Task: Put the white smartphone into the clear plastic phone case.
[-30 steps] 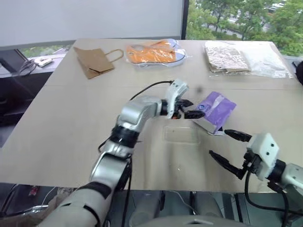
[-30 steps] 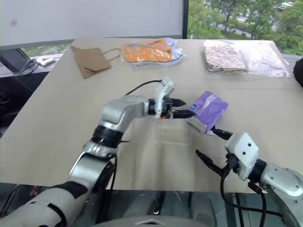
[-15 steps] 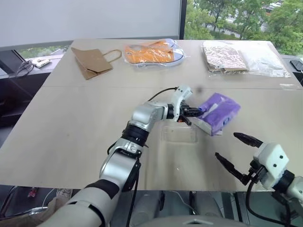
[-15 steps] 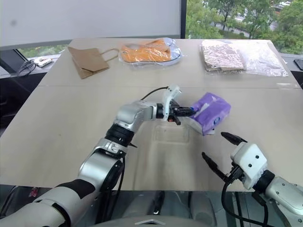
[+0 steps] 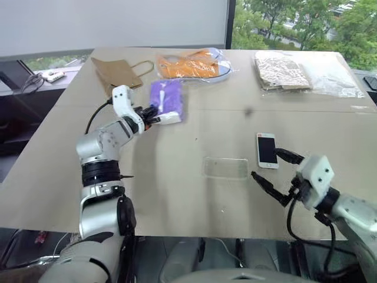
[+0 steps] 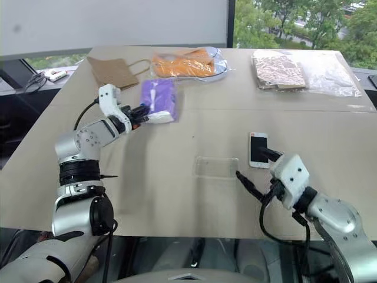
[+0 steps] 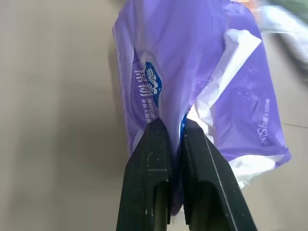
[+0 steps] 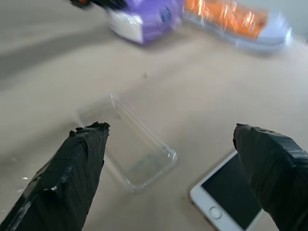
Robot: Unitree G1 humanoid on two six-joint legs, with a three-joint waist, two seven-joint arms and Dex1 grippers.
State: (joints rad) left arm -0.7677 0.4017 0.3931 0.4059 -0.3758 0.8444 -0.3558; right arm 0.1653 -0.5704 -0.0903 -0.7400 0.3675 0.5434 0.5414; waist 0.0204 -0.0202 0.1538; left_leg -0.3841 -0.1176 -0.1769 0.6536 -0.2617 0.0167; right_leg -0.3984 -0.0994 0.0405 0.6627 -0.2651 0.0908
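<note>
Left gripper [image 7: 174,144] pinches the tissue pack [image 5: 166,101] near the far tabletop [image 5: 177,194]. Right gripper [image 5: 275,169], fingers spread, hovers between phone [image 5: 266,150] and case [image 5: 225,168], bare tabletop around.

A tan table [image 5: 177,194] fills the room; windows [image 5: 294,23] behind (green trees outside).

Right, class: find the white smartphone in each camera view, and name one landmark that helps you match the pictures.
Left eye view: white smartphone right of centre, flat on the table.
Right eye view: same spot, just beyond the right pincer.
Left wrist view: not in it.
Right wrist view: the phone's lower end, near one black finger.
Shared landmark: the clear plastic phone case, lying apart from the phone, on its left in the eye views.
</note>
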